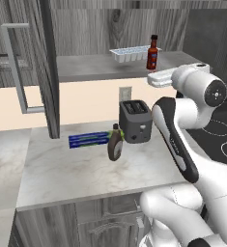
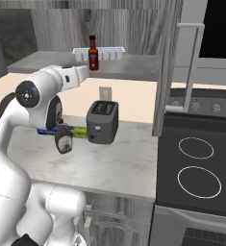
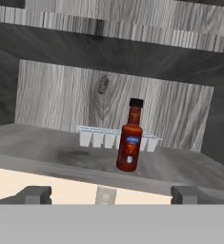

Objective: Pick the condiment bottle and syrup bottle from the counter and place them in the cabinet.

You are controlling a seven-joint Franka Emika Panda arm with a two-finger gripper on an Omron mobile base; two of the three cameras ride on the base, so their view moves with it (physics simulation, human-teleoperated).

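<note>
The hand [image 3: 108, 195] is spread open and empty just short of the condiment bottle [image 3: 130, 138] standing on the cabinet [image 3: 46, 152] shelf ahead, its fingertips [image 3: 35, 194] cut off below.

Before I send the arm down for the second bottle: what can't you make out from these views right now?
- Label text on the condiment bottle: too small to read in the hand view.
- Blue-green packet: partly behind the syrup bottle in the left base view; what it is stays unclear.
- Cabinet interior: cut off by the hand view's edges.
</note>
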